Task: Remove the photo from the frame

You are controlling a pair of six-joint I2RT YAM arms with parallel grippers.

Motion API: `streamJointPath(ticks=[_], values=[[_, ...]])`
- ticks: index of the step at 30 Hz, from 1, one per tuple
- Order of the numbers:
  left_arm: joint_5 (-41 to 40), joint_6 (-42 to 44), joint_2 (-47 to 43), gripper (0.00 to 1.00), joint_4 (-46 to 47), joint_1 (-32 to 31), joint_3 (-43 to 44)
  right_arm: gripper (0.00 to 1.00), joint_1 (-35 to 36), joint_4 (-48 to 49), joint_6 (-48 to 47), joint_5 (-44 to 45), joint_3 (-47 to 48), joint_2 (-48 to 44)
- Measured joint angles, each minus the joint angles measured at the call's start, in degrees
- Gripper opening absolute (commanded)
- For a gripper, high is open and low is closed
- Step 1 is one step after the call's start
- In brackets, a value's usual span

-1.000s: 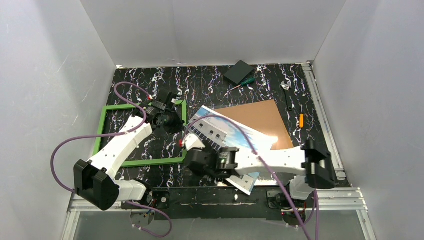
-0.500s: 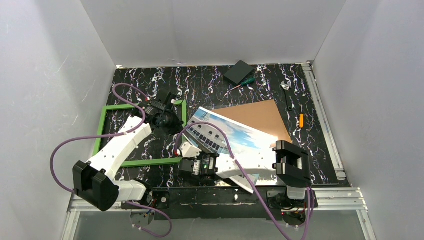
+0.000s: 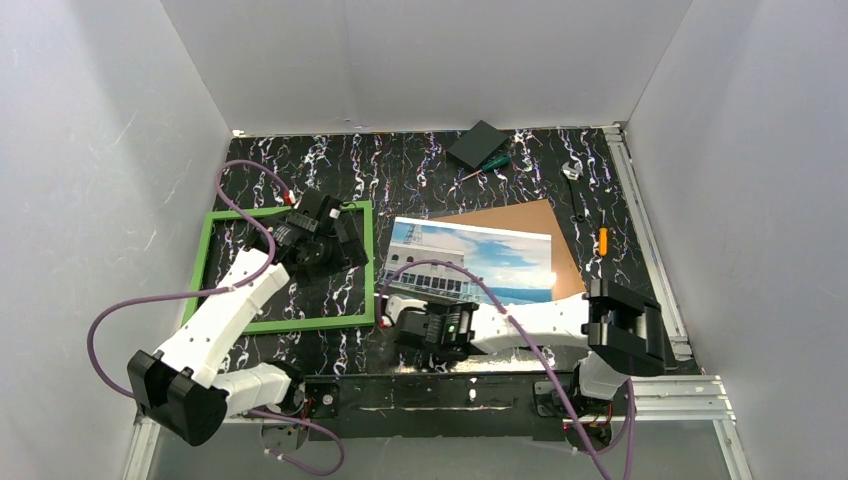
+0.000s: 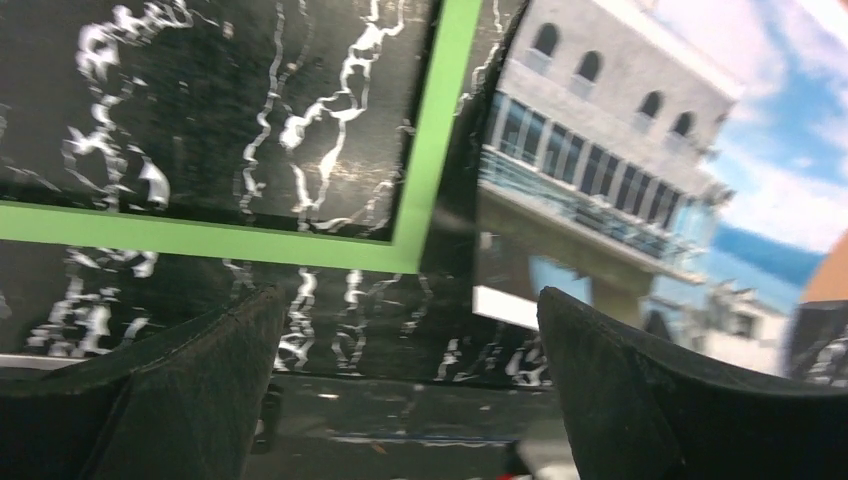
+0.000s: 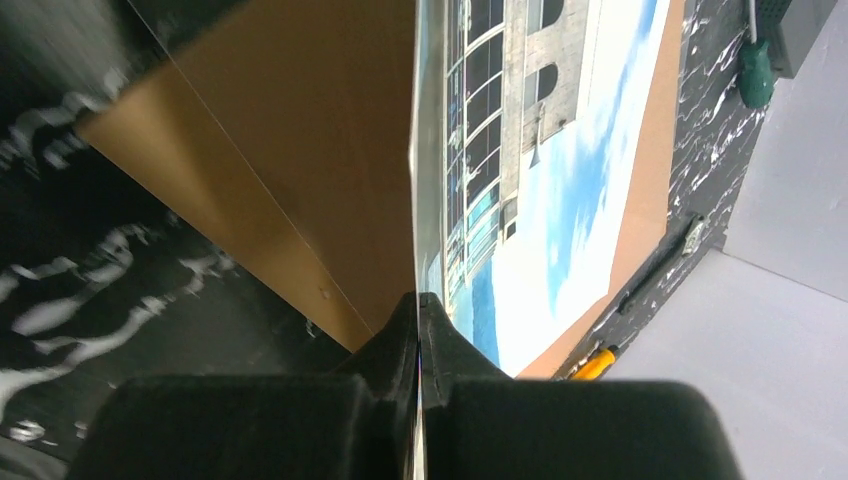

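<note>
The photo [image 3: 478, 258] is out of the frame [image 3: 286, 325] and sits toward the middle of the worktop [image 3: 400, 165], just right of the frame's right side. Its building and blue sky face up. Most of it covers the brown backing board [image 3: 525, 218], which shows past its far and right edges.

My right gripper [image 3: 388, 304] has the photo by its near-left corner. In my right wrist view the fingers [image 5: 400, 335] are pressed together on the thin edge of the print [image 5: 560, 180], which I see nearly edge-on, with brown board [image 5: 300, 150] to one side of it.

The green frame lies flat on the left half of the worktop, with bare marbled surface showing inside it. My left gripper [image 3: 345, 238] hangs over the frame's far-right part with its fingers [image 4: 200, 370] spread wide and nothing between them. Through the gap I see the frame's corner [image 4: 425, 215] and the photo's building beside it [image 4: 600, 170].

Toward the far edge lie a black square block [image 3: 477, 143] and a green-handled screwdriver [image 3: 497, 160]. A small orange item [image 3: 602, 240] lies near the right edge
</note>
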Motion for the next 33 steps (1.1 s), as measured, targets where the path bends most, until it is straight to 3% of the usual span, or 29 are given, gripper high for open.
streamJointPath(ticks=[10, 16, 20, 23, 33], values=[[-8.7, 17.3, -4.6, 0.98, -2.9, -1.8, 0.3, 0.01, -2.0, 5.2, -16.9, -4.7, -14.7, -9.2], [-12.8, 22.3, -5.7, 0.98, -1.3, -5.0, -0.3, 0.01, -4.9, 10.5, -22.9, -4.4, -15.4, -8.3], [-16.5, 25.1, -6.9, 0.98, 2.0, -6.8, -5.3, 0.01, -6.9, 14.6, -26.8, -4.0, -15.8, -5.0], [-17.6, 26.1, -7.3, 0.98, 2.2, -7.5, -7.0, 0.11, -7.1, 15.8, -27.5, -4.0, -16.2, -5.0], [-19.3, 27.1, -7.6, 0.98, 3.8, -7.9, -7.2, 0.24, -7.2, 15.8, -27.4, -3.6, -17.6, -6.9]])
